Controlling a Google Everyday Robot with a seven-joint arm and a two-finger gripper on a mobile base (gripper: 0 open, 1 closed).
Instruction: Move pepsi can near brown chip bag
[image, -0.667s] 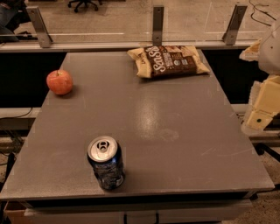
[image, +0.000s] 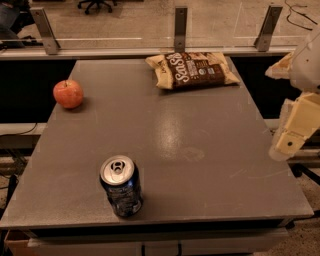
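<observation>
Can (image: 121, 186): upright on the table (image: 210, 165), close to the table's front edge, left of its middle. Short cylinder. Dark blue glossy wall with pale speckled markings; no lettering legible on it. Silver top, rim bright, pull tab lying flat over the mouth.

Bag (image: 192, 70): lies flat at the table's far edge, a little right of its middle, well apart from the can. Wide, crinkled, pillow-shaped foil. Dark brown front panel, tan-yellow at the left and right ends. Large white lettering runs along the front and begins "Sea S"; the rest cannot be made out. A small pale block of print sits to the right of the large letters, unreadable.

Apple (image: 68, 93): on the table near its left edge, toward the far side. Round, red with a yellowish patch, dimple on top, smooth skin.

Table: flat grey matte top, roughly square, with faint scuffs and a dull sheen down the middle.

Gripper (image: 292, 132): off the table's right edge, about level with the table's middle, hanging over the dark gap beside it. Cream-coloured blocky plastic parts below a rounded white arm housing. It touches nothing and carries nothing. It is spread fully open.

Behind the table's far edge: a pale rail with three grey metal posts (image: 180, 27) holding clear panels.
</observation>
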